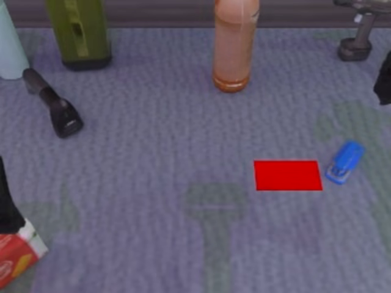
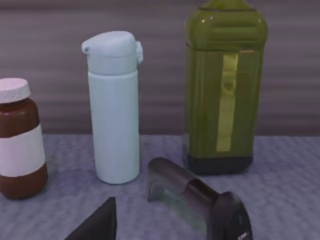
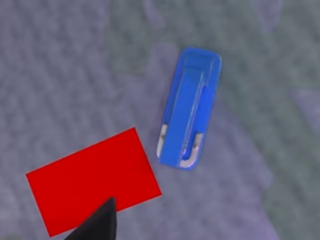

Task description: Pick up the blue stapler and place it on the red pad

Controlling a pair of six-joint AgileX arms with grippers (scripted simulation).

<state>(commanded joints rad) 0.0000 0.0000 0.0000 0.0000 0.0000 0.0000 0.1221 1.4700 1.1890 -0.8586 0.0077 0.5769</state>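
Right gripper [image 3: 102, 222] shows only as one dark fingertip at the edge of its wrist view, hanging above the red pad [image 3: 92, 180] with the blue stapler [image 3: 190, 107] just beyond it; whether its fingers are spread or closed cannot be told, and it holds nothing that can be seen. From above, the right arm [image 1: 383, 79] is a dark shape at the 3 o'clock edge of the worktop [image 1: 153, 152]. The red pad [image 1: 288, 175] lies flat toward 4 o'clock from the worktop's middle, and the blue stapler [image 1: 345, 162] lies on the worktop just off the pad's 3 o'clock end, not touching it, its length slanted so that one end points to about 1 o'clock. Left gripper [image 2: 97, 225] likewise shows one dark fingertip in its own wrist view, and its opening cannot be told; the left arm [image 1: 7, 201] sits at the 9 o'clock edge. Near it a black barcode scanner [image 1: 55, 105] lies on its side toward 10 o'clock, in front of an upright pale blue flask [image 2: 114, 105] and a tall olive-green bottle [image 1: 79, 30]. A brown jar with a white lid [image 2: 19, 140] stands beside the flask. An orange bottle [image 1: 234, 43] stands at 12 o'clock, a grey drill [image 1: 360, 30] stands at 2 o'clock, and a red-and-white carton [image 1: 17, 256] sits at 8 o'clock.
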